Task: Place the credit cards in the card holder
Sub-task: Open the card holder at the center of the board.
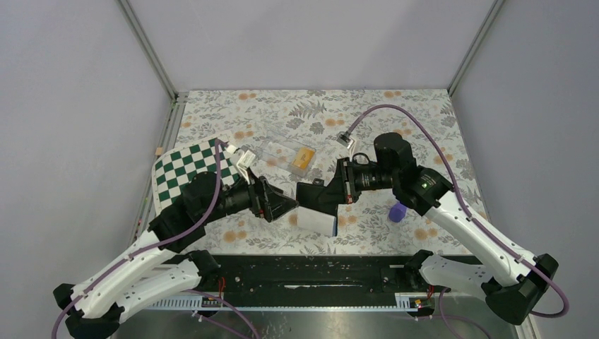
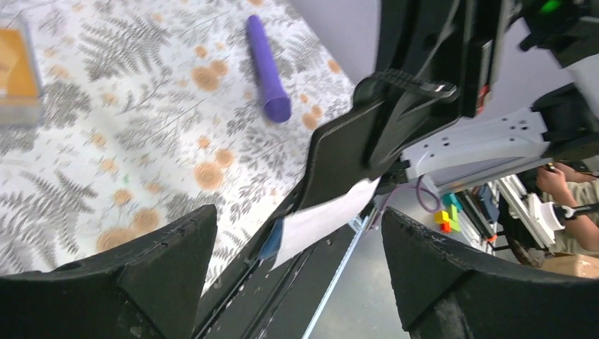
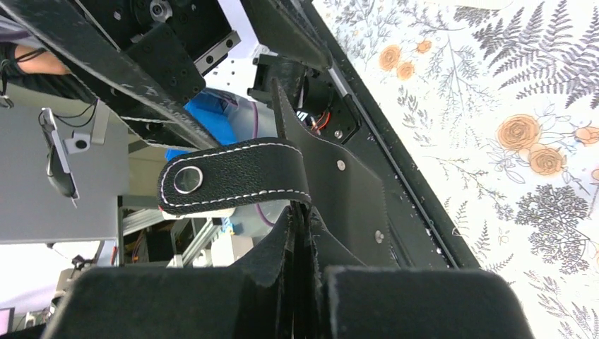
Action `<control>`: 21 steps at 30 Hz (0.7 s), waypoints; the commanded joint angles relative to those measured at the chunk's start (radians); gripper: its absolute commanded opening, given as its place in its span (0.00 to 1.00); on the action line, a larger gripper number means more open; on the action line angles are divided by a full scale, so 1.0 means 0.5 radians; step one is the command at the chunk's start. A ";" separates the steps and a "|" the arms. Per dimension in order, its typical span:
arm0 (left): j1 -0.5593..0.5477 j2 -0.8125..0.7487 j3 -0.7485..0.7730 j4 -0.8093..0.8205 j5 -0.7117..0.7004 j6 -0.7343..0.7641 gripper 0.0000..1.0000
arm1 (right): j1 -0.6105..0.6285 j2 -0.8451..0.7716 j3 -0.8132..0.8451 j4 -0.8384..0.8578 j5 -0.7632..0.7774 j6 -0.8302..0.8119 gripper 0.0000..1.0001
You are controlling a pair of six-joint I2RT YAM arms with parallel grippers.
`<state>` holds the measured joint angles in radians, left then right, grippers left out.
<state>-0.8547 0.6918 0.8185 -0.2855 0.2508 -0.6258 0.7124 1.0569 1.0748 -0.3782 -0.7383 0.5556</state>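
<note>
The card holder [image 1: 311,193] is held off the worktop [image 1: 395,127] between the two arms. It is pinched along one edge by the right hand [image 3: 297,279], whose fingers are pressed together on the black leather. It is carried half open, white and blue cards stick out of it toward the near edge and the snap tab [image 3: 233,176] is seen dangling free. The left hand [image 1: 286,206] is spread wide just beside it and nothing is gripped, so the holder is judged to be supported by the right hand alone. An orange-yellow credit card [image 1: 305,157] is seen in the clear box [image 1: 279,150], well apart from the holder, and other cards are seen partly loaded. The spread hand seems readied for the cards sticking out of the holder.
</note>
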 commanded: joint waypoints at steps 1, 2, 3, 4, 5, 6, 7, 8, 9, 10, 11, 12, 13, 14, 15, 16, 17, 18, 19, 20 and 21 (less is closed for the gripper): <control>0.006 -0.085 -0.045 -0.311 -0.156 0.025 0.84 | -0.047 -0.067 -0.020 0.071 0.035 0.025 0.00; 0.007 -0.095 -0.093 -0.310 -0.124 -0.003 0.83 | -0.051 -0.061 -0.020 0.070 0.019 0.029 0.00; 0.006 -0.094 -0.160 -0.287 -0.072 -0.024 0.82 | -0.053 -0.052 -0.020 0.071 0.004 0.032 0.00; 0.007 -0.084 -0.194 -0.267 -0.014 -0.031 0.82 | -0.054 -0.048 -0.024 0.069 -0.006 0.038 0.00; 0.005 -0.067 -0.221 -0.257 0.024 -0.042 0.82 | -0.056 -0.044 -0.025 0.071 -0.006 0.041 0.00; 0.005 -0.047 -0.239 -0.255 0.040 -0.052 0.81 | -0.054 -0.045 -0.029 0.072 -0.004 0.049 0.00; 0.005 -0.030 -0.253 -0.250 0.052 -0.059 0.81 | -0.055 -0.047 -0.032 0.075 -0.002 0.051 0.00; 0.005 -0.015 -0.261 -0.249 0.055 -0.058 0.81 | -0.056 -0.045 -0.030 0.071 -0.006 0.049 0.00; 0.004 0.000 -0.264 -0.250 0.042 -0.052 0.81 | -0.058 -0.046 -0.030 0.072 -0.012 0.051 0.00; 0.005 0.018 -0.266 -0.256 0.020 -0.046 0.81 | -0.058 -0.041 -0.030 0.070 -0.022 0.051 0.00; 0.005 0.038 -0.261 -0.259 0.003 -0.039 0.81 | -0.059 -0.037 -0.028 0.071 -0.031 0.051 0.00; 0.006 0.057 -0.256 -0.256 -0.004 -0.024 0.81 | -0.058 -0.035 -0.027 0.071 -0.033 0.054 0.00; 0.006 0.084 -0.247 -0.253 -0.008 -0.013 0.81 | -0.058 -0.032 -0.029 0.074 -0.036 0.058 0.00; 0.006 0.111 -0.236 -0.250 -0.013 -0.006 0.81 | -0.058 -0.031 -0.030 0.074 -0.036 0.061 0.00; 0.006 0.148 -0.219 -0.236 0.001 0.005 0.80 | -0.058 -0.029 -0.032 0.074 -0.035 0.063 0.00; 0.007 0.175 -0.203 -0.226 0.023 0.013 0.80 | -0.059 -0.025 -0.035 0.072 -0.033 0.064 0.00; 0.006 0.194 -0.189 -0.218 0.034 0.015 0.79 | -0.059 -0.028 -0.038 0.070 -0.033 0.064 0.00; 0.004 0.208 -0.175 -0.210 0.048 0.024 0.78 | -0.059 -0.030 -0.041 0.069 -0.029 0.065 0.00; 0.006 0.216 -0.165 -0.203 0.059 0.032 0.77 | -0.059 -0.028 -0.044 0.070 -0.024 0.067 0.00; 0.005 0.217 -0.159 -0.205 0.059 0.035 0.77 | -0.058 -0.028 -0.048 0.070 -0.024 0.068 0.00; 0.004 0.210 -0.156 -0.206 0.060 0.041 0.76 | -0.057 -0.027 -0.050 0.071 -0.021 0.068 0.00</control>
<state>-0.8539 0.7998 0.6842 -0.4435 0.2512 -0.6289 0.6907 1.0458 1.0527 -0.3752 -0.7265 0.5816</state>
